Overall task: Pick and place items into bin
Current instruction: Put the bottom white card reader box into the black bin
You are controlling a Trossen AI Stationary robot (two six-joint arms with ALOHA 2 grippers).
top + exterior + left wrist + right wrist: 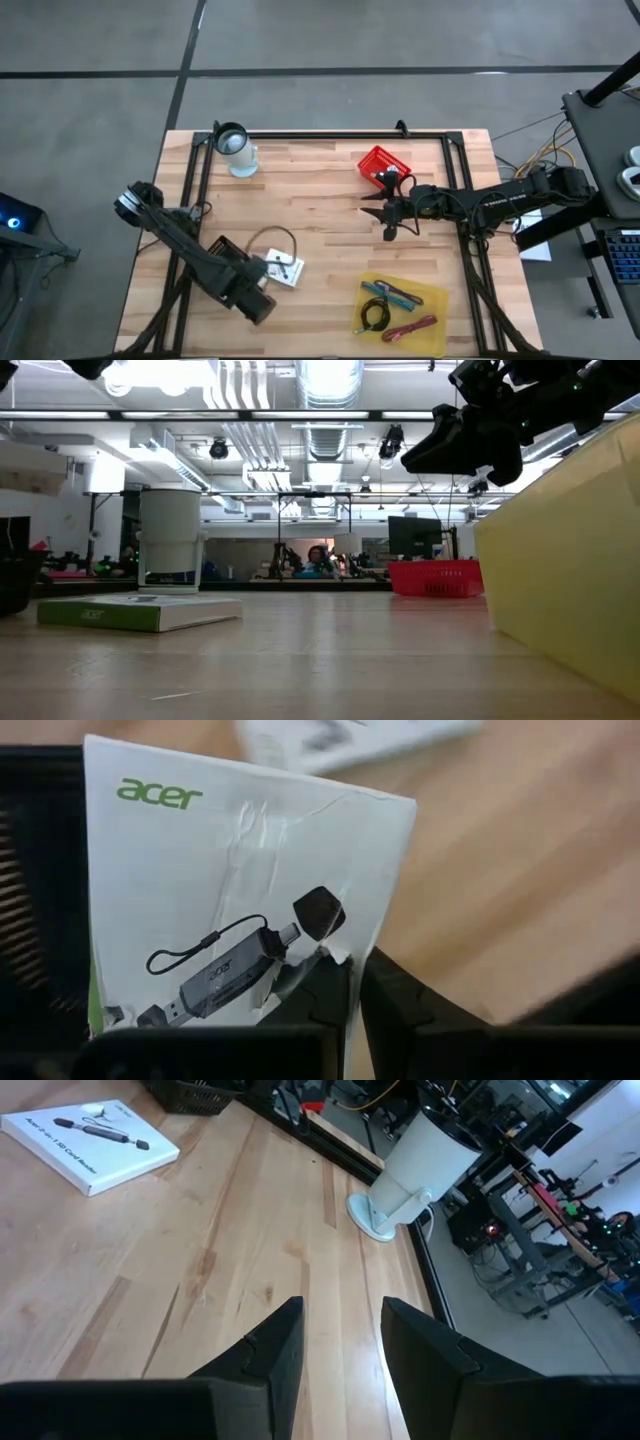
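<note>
- The left gripper is moving above the near-left part of the counter. Its jaws are pressed together, and the left wrist view shows a white card, printed with a picture of a stick and cord, lying right against them. Whether the card is pinched or only touching cannot be told.
- A second white card lies flat on the counter just beside the left gripper, toward the centre, with a thin looped cord next to it.
- The white cup stands at the far-left edge and is not one of the items.
- The yellow bin lies near the front on the right side. It carries a teal stick, a maroon stick and a black cable coil. Both sticks lie roughly crosswise to the counter, slightly slanted.
- The red bin sits at the far side, right of centre.
- The right gripper hangs just in front of the red bin, jaws standing apart and empty. The sticks lie nearer the front edge than this gripper, and the right arm is judged the nearer one for them.
</note>
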